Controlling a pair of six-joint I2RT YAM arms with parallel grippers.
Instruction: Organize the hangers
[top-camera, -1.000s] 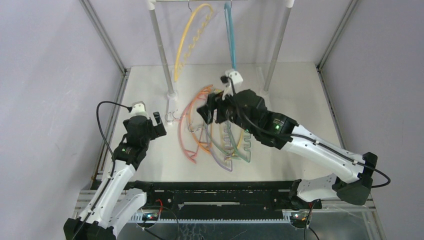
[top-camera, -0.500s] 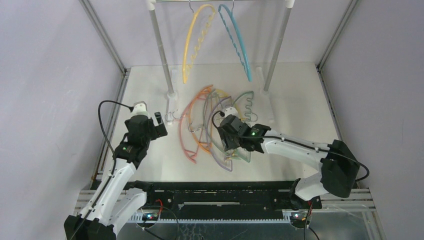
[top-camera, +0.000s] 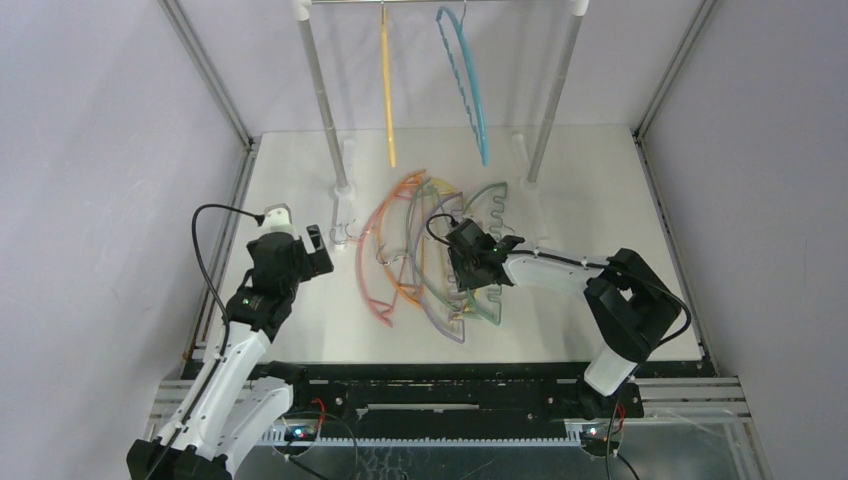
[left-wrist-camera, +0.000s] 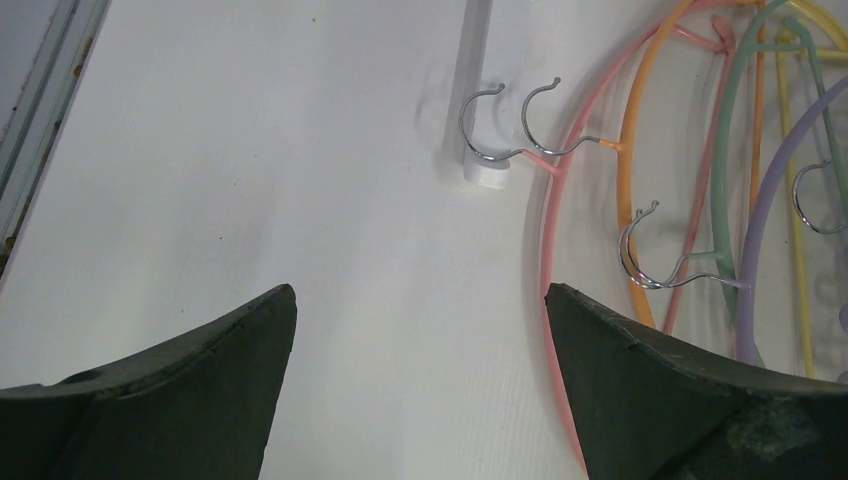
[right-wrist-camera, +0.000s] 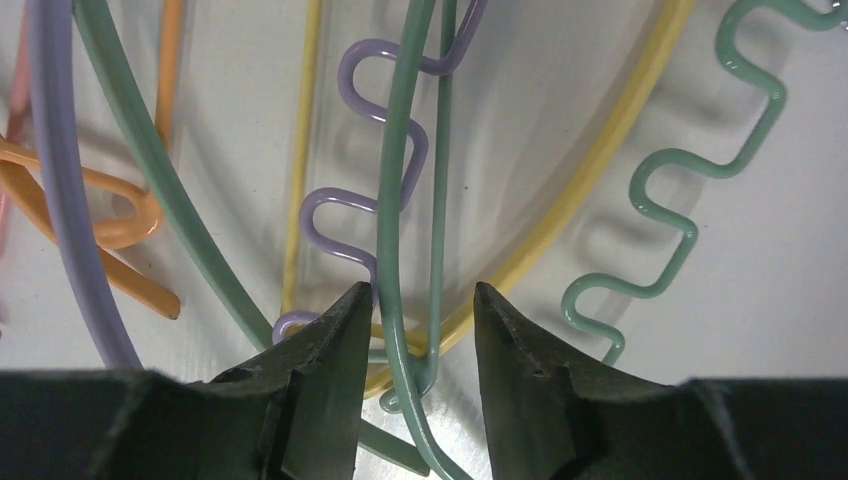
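My right claw (right-wrist-camera: 415, 335) had dropped from the rail (top-camera: 325, 100) at 12 o'clock, where the teal hanger (top-camera: 468, 80) and yellow hanger (top-camera: 386, 90) hung, to the pile of hangers (top-camera: 364, 250) mid-worktop (top-camera: 600, 190). It sat spread astride the green hanger (right-wrist-camera: 395, 200), not yet pinching it. My left claw (left-wrist-camera: 420, 320) waited, spread, at the pile's 9 o'clock.

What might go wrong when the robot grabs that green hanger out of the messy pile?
1. The right pincer is open around thin bars of the dark green hanger. Those bars cross the lilac hanger and the yellow hanger, so lifting might drag them along in a tangle.
2. The bars are thin and look smooth, so the hanger could slip or twist in the grip.
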